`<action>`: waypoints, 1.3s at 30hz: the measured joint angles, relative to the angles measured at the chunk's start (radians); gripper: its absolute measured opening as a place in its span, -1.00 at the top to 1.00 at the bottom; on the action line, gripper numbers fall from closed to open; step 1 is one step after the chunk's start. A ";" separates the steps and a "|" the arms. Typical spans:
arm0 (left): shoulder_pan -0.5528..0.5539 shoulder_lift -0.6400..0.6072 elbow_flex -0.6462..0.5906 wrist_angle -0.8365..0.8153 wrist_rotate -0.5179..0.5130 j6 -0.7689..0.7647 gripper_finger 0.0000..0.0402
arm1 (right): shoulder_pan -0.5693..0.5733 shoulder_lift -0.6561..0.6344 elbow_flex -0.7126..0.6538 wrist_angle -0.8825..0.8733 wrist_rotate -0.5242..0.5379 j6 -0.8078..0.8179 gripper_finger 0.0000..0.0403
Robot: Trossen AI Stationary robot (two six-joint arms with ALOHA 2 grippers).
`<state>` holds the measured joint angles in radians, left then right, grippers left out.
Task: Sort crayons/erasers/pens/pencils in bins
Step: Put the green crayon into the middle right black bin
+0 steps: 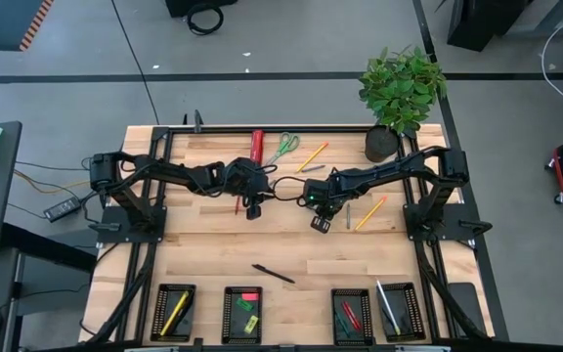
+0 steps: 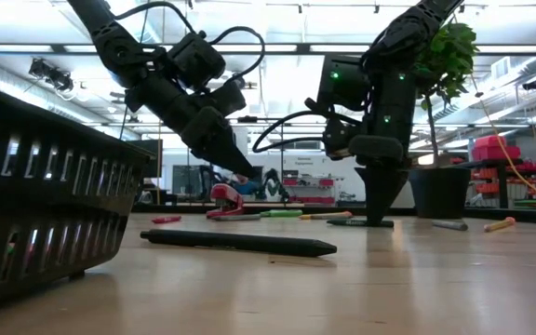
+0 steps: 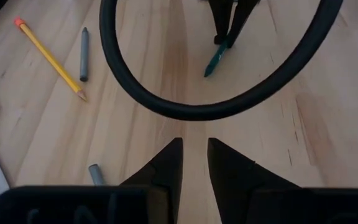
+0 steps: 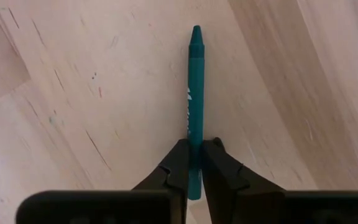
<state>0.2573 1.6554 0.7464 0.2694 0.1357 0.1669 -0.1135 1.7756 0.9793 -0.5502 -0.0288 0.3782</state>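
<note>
High view: the wooden desk (image 1: 213,249) carries four black bins (image 1: 173,313) along its near edge, already part filled, with a dark pen (image 1: 274,274) lying loose in the open middle and pencils (image 1: 369,213), scissors (image 1: 282,148) and a potted plant (image 1: 399,98) toward the far side. Both arms reach in to the centre.

The right hand (image 4: 195,160) is clenched on a teal crayon (image 4: 194,106) – its fingers pinch the blunt end, so most of the stick juts forward past the tips, the point aimed away. In the low view the hand stands vertically just above the desk.

The left hand (image 3: 194,163) hovers nearby over bare wood, fingers a narrow gap apart and holding nothing.

The crayon should be very light and stiff but brittle – wax snaps under a hard squeeze or a sideways knock, and its paper wrapper can slip. Held so near one end, it may pivot between the fingers; a grip nearer the middle would carry it more steadily to a bin.
</note>
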 joint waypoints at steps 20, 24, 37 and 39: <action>0.001 0.000 0.000 -0.037 0.000 0.005 0.58 | 0.028 0.005 0.128 -0.011 -0.039 0.042 0.80; 0.001 -0.004 0.000 -0.086 0.000 0.066 0.56 | 0.074 0.004 0.169 -0.010 -0.064 0.079 0.80; 0.041 -0.157 0.000 -0.299 -0.097 0.158 0.61 | 0.266 0.001 0.278 0.072 -0.021 0.193 0.80; 0.045 -0.196 0.000 -0.314 -0.098 0.151 0.61 | 0.296 0.001 0.278 0.054 -0.020 0.269 0.80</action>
<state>0.3027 1.4590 0.7467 -0.0451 0.0379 0.3177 0.1828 1.7767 1.2572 -0.4962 -0.0486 0.6474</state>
